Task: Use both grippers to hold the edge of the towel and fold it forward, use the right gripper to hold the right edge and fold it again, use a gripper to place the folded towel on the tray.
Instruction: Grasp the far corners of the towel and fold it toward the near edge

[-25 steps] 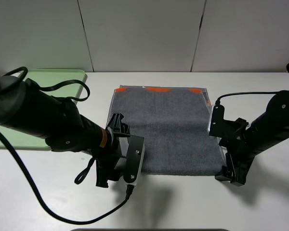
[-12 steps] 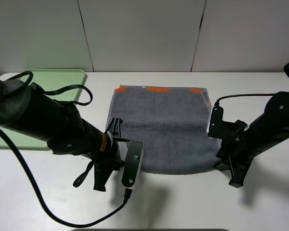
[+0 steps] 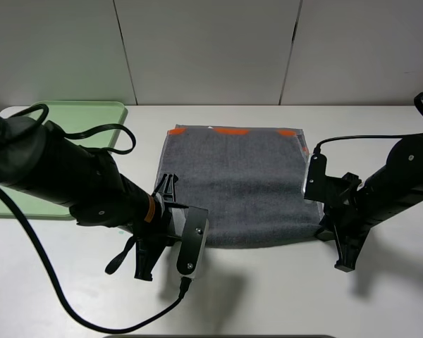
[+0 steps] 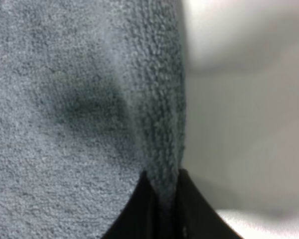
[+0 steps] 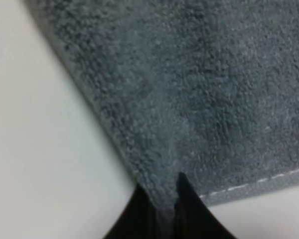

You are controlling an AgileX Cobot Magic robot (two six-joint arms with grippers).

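The left gripper and right gripper were each clamped on a near corner of the towel. Its near hem ran crosswise from one tool to the other, and the cloth stretched ahead of both towards the orange-striped far end. The tray lay outboard of the left arm. Since a second before, the hem had lifted and drawn forward.

No readable text, labels or numbers anywhere.

On table, towel sits centre w/ tray back-left of it.
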